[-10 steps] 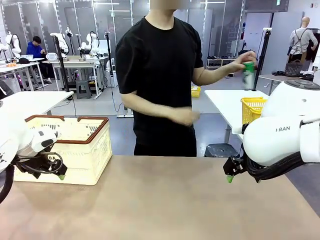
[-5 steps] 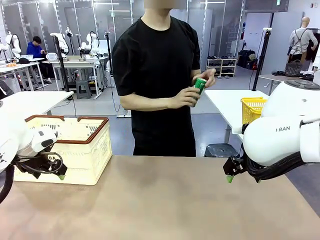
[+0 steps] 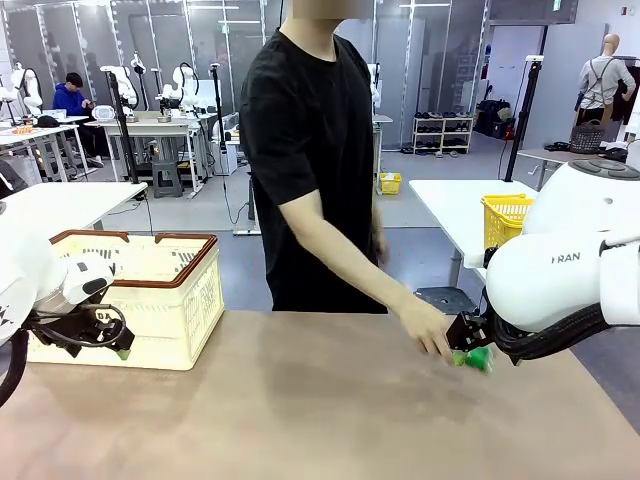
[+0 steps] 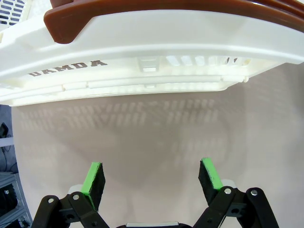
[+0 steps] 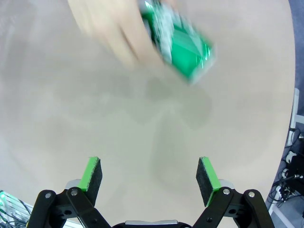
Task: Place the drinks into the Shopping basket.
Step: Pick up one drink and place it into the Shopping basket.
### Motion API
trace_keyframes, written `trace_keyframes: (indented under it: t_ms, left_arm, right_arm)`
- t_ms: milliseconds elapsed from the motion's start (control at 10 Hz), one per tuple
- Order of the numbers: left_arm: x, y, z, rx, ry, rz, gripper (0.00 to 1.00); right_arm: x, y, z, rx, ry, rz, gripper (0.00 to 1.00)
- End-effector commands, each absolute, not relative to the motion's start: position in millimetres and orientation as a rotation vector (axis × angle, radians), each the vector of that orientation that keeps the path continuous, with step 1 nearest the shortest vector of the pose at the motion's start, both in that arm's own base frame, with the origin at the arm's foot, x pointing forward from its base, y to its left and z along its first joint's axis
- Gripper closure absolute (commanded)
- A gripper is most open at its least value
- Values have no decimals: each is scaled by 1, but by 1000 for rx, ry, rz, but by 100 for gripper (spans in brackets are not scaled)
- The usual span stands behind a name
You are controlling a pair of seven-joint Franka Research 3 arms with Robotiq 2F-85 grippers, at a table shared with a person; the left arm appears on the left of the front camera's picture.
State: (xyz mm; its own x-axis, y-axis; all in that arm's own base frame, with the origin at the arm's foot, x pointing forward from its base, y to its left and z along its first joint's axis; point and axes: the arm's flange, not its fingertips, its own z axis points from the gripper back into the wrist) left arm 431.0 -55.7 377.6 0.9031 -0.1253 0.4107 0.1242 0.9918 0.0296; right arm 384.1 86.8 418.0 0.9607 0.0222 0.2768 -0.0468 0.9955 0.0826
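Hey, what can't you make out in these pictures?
Green can print: motion-blurred in right wrist view; partly hidden behind the right gripper and the person's hand in front view.
Shopping basket contents: hidden by its walls in front view; cut off at the top edge in left wrist view.

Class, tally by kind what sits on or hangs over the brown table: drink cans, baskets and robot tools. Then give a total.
Green drink can: 1
Shopping basket: 1
Tools: 2 (left tool, right tool)
Total: 4

"DAMDA" on the Shopping basket (image 4: 190, 47); "RAN" on the right arm (image 3: 560, 285)
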Motion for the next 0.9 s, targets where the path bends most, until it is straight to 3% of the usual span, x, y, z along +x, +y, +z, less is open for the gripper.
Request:
trace_keyframes:
  t_ms: [0,800]
  left_arm:
    - [431,-55,377,4,-423,-128,0]
    - [431,-55,377,4,-423,-128,0]
  right_arm:
    - [384,86,418,91,-284,33,0]
    - [384,86,418,91,-284,33,0]
